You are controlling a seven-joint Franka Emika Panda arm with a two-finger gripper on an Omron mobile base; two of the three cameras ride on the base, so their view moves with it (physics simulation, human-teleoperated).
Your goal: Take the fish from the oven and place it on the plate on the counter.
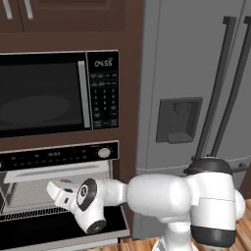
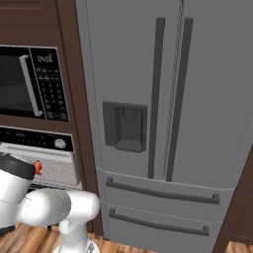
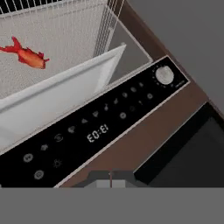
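Observation:
The small red-orange fish [image 3: 26, 55] lies on a wire rack inside the open oven [image 1: 59, 159], which has a black control strip and a white round knob [image 3: 164, 75]. A red bit of the fish [image 2: 37, 168] also peeks past my arm. My gripper [image 3: 110, 177] hovers in front of the oven mouth, just below the control strip and well apart from the fish; its tips are shut together with nothing between them. From the left base my hand [image 1: 58, 190] reaches left into the oven opening. The plate and the counter are out of view.
A black microwave [image 1: 44, 93] sits directly above the oven. The lowered oven door [image 1: 110, 221] juts out below my forearm. A tall grey fridge [image 2: 163, 99] stands to the right, past a brown cabinet post. The floor is wood.

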